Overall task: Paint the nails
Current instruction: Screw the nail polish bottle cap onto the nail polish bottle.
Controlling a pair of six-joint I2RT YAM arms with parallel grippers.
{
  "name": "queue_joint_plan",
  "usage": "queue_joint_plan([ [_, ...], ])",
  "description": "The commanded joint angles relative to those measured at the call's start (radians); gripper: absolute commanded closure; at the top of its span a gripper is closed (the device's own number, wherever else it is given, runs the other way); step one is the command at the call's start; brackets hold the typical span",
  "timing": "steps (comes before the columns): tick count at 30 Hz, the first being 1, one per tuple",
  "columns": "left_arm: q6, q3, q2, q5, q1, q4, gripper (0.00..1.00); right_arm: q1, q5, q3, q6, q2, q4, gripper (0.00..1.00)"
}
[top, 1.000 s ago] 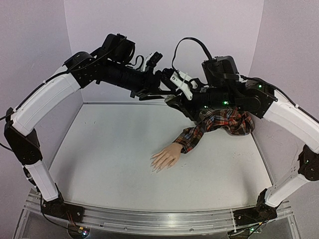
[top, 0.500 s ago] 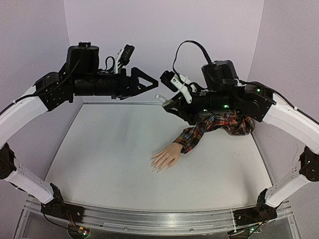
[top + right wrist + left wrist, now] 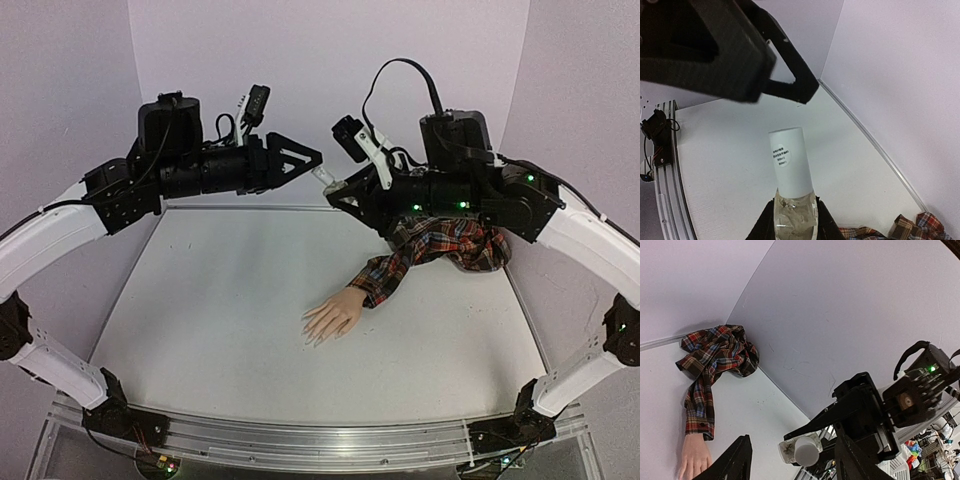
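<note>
Right gripper (image 3: 338,186) clenched around the glass body of a small clear bottle (image 3: 796,212), its white cap (image 3: 789,160) on and aimed at the left gripper (image 3: 308,158). That gripper hangs with its fingers spread wide and nothing between them, close to the cap but apart from it. Both arms meet high above the white table (image 3: 220,300), near the back wall. Below them a skin-coloured mannequin hand (image 3: 335,312) lies palm down on the table, well apart from either gripper. Its nails (image 3: 314,338), at the fingertips facing the near edge, are too small to show any colour. A red plaid sleeve (image 3: 425,248) trails from the wrist to the far right corner.
</note>
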Motion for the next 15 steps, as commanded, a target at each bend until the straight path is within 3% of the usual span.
queue_joint_plan([
  [1,-0.004,0.057,0.016,0.008,0.0,0.045,0.43,0.004,0.011,0.046,0.007,-0.022,0.049,1.0],
  [11,-0.023,0.069,0.039,0.037,-0.002,0.055,0.61,0.004,0.024,0.053,0.003,-0.015,0.049,1.0],
  [15,-0.026,0.072,0.044,0.04,-0.006,0.052,0.59,0.004,0.036,0.063,0.009,-0.008,0.049,1.0],
])
